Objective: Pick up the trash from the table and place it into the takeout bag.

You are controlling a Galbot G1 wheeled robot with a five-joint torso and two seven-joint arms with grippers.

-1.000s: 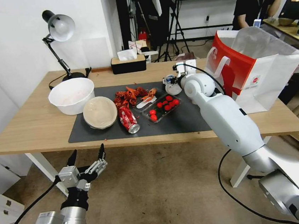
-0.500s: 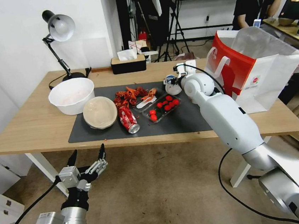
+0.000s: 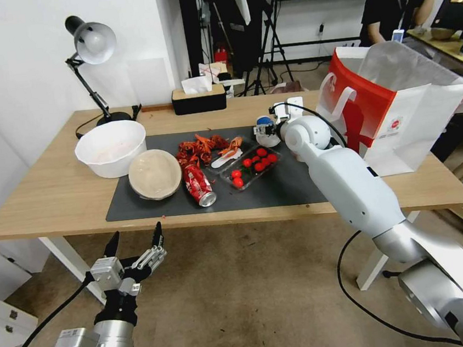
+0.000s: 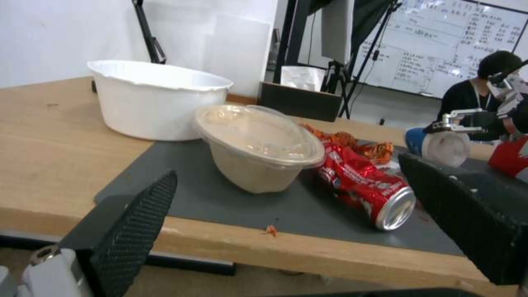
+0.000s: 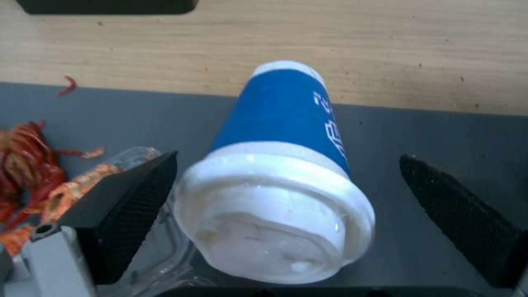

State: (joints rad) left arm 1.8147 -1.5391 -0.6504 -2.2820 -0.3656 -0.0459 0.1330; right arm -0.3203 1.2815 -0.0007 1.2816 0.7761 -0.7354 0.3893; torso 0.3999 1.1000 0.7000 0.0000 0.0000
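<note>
A blue-white lidded cup (image 3: 268,137) rests at the dark mat's far edge and appears to lie on its side, lid toward me. My right gripper (image 3: 262,128) is at it. In the right wrist view the right gripper (image 5: 288,156) is open, with the cup (image 5: 280,173) between its fingers and one finger close to the lid. A round beige bowl (image 3: 155,174) and a dented red soda can (image 3: 198,183) lie on the mat's near left. The takeout bag (image 3: 395,104) stands open at the table's right end. My left gripper (image 3: 135,251) hangs open below the table's front edge.
A large white bowl (image 3: 111,148) sits left of the mat. A clear tray of cherry tomatoes (image 3: 253,165) and a heap of red crayfish shells (image 3: 201,146) lie mid-mat. A desk lamp (image 3: 91,44) and a tissue box (image 3: 199,98) stand along the far edge.
My right arm has come down slightly toward the cup. The left arm has not moved.
</note>
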